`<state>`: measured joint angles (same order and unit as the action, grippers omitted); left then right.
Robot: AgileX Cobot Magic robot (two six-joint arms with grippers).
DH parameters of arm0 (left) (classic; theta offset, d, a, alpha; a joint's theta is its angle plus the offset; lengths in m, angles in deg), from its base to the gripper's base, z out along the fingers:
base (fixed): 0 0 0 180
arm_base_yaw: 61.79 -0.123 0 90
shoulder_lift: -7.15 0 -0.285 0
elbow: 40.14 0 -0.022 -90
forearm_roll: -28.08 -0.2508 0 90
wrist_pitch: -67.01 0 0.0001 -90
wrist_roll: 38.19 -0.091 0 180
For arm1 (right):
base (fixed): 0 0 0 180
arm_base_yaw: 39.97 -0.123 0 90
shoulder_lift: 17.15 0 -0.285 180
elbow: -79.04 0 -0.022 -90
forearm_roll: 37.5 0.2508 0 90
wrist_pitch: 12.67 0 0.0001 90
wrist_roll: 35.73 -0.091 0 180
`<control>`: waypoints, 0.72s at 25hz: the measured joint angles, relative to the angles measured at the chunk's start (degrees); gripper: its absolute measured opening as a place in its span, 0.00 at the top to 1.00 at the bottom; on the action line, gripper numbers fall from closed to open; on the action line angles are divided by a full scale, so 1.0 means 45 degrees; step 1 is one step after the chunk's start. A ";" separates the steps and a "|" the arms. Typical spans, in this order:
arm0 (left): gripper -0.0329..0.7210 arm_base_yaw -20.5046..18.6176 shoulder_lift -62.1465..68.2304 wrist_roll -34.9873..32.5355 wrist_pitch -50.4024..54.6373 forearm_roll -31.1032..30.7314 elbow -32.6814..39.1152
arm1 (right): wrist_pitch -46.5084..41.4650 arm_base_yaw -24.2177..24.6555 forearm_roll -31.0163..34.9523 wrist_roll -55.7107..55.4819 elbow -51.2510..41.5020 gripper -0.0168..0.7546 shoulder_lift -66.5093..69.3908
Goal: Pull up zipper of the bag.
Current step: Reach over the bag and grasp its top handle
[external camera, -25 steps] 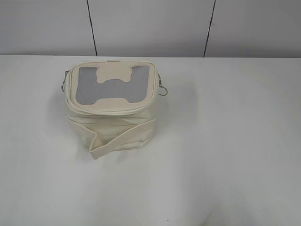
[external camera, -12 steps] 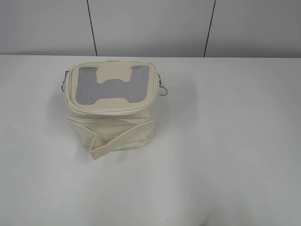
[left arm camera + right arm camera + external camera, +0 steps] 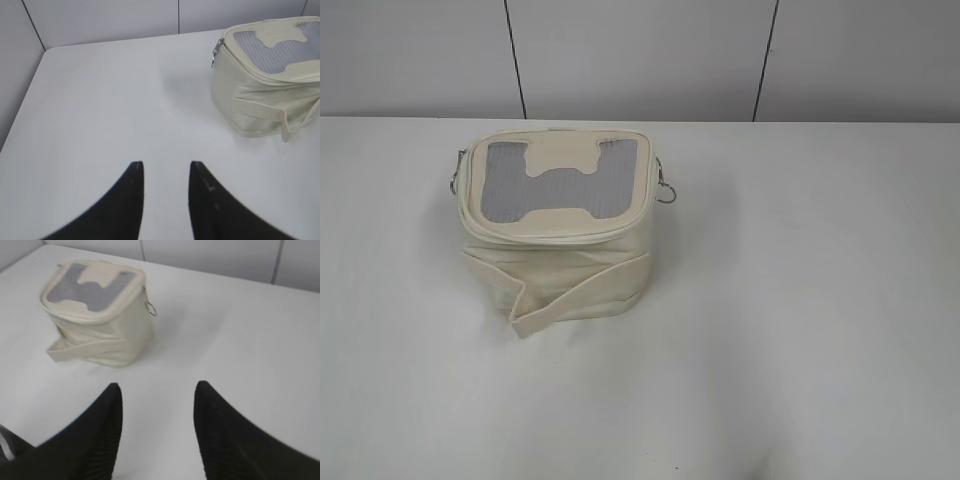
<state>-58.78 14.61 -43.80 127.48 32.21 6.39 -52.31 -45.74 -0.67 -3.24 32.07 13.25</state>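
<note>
The cream bag (image 3: 555, 275) stands on the white table, left of centre in the exterior view, grey mesh top with an H-shaped patch facing up. The zipper (image 3: 550, 233) runs round its top rim; one silver slider hangs at the left side (image 3: 454, 181) and one ring pull at the right side (image 3: 665, 191). The bag also shows in the left wrist view (image 3: 260, 100) at upper right and in the right wrist view (image 3: 100, 335) at upper left. My left gripper (image 3: 166, 165) is open and empty, well short of the bag. My right gripper (image 3: 159, 386) is open and empty, also apart from it.
A loose cream strap (image 3: 575, 295) wraps the bag's body, its end sticking out at the front left. A grey panelled wall (image 3: 640, 60) stands behind the table's far edge. The table's left edge meets a wall in the left wrist view (image 3: 20, 115).
</note>
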 joint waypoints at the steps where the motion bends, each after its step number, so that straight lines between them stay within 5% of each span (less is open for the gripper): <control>1: 0.64 0.0000 0.0000 0.0000 0.0000 0.0021 0.0000 | 0.0320 0.0000 0.1014 0.1198 0.0073 0.49 0.0732; 4: 0.64 0.0000 0.0000 0.0000 0.0000 0.0075 0.0000 | 0.0631 0.0000 0.4647 0.5492 0.0636 0.49 0.3879; 8: 0.64 0.0122 0.0000 0.0000 0.0000 0.0192 0.0000 | 0.0020 -0.0219 0.7678 0.9691 0.2534 0.49 0.8488; 18: 0.64 0.0375 0.0000 0.0000 0.0000 0.0206 0.0000 | -0.1980 -0.3054 0.6615 0.9668 1.2870 0.49 1.9405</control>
<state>-57.09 14.61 -43.80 127.48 33.14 6.39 -61.22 -59.48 29.10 40.26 89.98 100.57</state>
